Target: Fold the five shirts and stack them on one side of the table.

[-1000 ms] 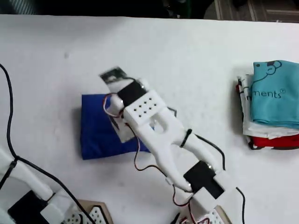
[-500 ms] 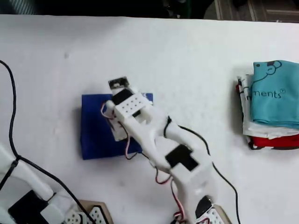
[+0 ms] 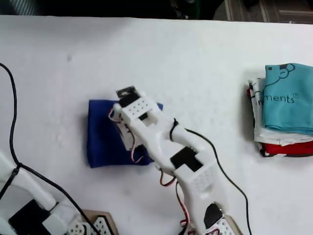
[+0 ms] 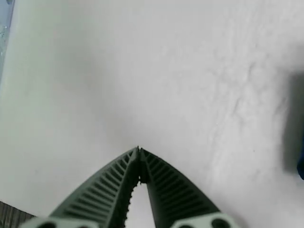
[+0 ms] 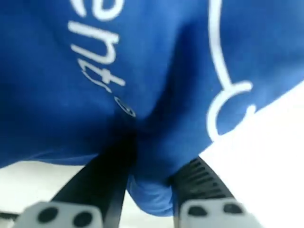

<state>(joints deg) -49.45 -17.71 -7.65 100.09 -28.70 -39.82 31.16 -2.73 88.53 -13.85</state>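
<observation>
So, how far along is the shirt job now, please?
Done: a stack of folded shirts, teal shirt on top, lies at one side of the table. In hand: the right gripper pinches the folded blue shirt mid-table. To do: bringing it onto the stack. The left gripper is shut over bare table.

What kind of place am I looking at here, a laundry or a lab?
Probably a robotics lab bench: a white robot arm with loose wiring over a blue shirt on a plain white table, folded shirts stacked at one side.

Bright, even light across the white table — faint, soft shadows — darkness beyond.
</observation>
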